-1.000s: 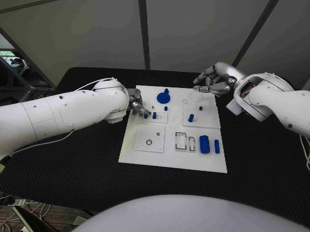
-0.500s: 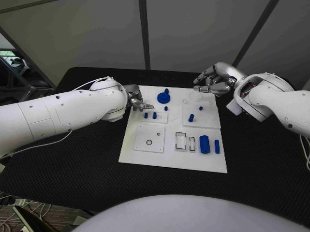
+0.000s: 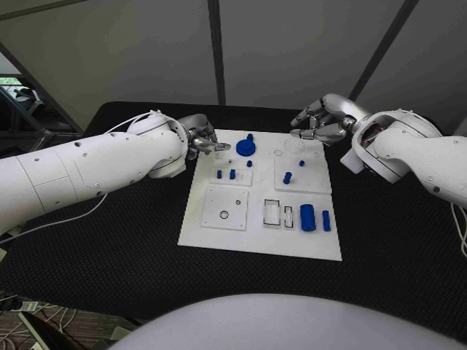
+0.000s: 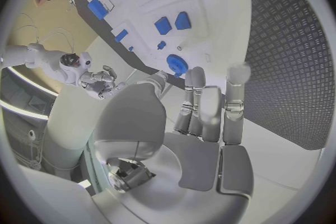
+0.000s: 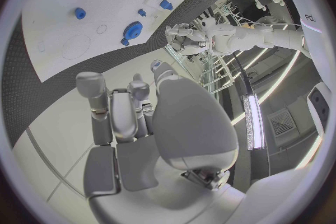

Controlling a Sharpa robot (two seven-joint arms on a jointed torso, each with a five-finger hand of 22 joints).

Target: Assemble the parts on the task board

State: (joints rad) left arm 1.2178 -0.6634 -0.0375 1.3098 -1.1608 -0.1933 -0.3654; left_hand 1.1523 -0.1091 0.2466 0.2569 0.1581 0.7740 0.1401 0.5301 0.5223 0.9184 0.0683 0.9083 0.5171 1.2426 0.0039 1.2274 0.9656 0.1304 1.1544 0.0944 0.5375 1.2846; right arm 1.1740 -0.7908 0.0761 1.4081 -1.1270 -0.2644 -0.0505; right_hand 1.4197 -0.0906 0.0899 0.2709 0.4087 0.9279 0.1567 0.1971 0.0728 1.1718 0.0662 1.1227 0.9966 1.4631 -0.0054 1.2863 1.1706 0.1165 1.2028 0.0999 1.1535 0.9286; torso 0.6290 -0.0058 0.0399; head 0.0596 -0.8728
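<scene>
The white task board (image 3: 225,235) lies mid-table. On it are a round blue gear-like part (image 3: 246,147), small blue pegs (image 3: 226,174) near its left side, a peg (image 3: 288,177) right of centre, and a blue cylinder (image 3: 308,217) beside a blue bar (image 3: 326,220). My left hand (image 3: 204,142) hovers at the board's far-left corner, just left of the gear, fingers curled and holding nothing. The left wrist view has those fingers (image 4: 210,103) beside the gear (image 4: 176,63). My right hand (image 3: 321,125) hangs over the far-right corner, and nothing shows between its fingers (image 5: 112,106).
Outlined recesses (image 3: 278,214) and a small ring (image 3: 225,214) mark the board's near half. Black table surface (image 3: 107,240) surrounds the board. My bulky left forearm (image 3: 86,171) reaches in along the board's left side.
My left hand has moved away from the small pegs and drawn back toward the board's far-left corner. The right hand has stayed where it was.
</scene>
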